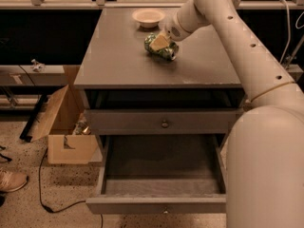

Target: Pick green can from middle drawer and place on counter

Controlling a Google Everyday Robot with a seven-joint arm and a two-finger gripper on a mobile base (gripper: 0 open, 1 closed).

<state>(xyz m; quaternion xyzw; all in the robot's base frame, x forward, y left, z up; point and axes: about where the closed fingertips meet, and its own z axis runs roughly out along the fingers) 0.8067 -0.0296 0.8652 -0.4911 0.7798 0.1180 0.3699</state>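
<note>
While pulled fully out toward the camera, wide grey wooden middle drawer (156, 204), plain front panel nearest, flat grey floor behind it. To the left on the speckled ground, open brown cardboard box (61, 137) beside the cabinet, and a tan shoe (12, 180) at the far left edge. Directly above the open one, closed grey upper drawer (142, 120) with small round knob. Higher and farther back, large flat matte grey counter (118, 56). Near its middle, small dented green can (169, 53) with pale silvery markings, lying on its side, low at the surface; resting or just above, cannot tell. Opening around the green can from above: two-finger gripper (162, 46) at the end of the thick white arm (237, 32) reaching in from the right, one tan pad (158, 42) at the can's upper side. Just beyond, near the counter's back edge, shallow round cream bowl (148, 17), apart from the can.
</note>
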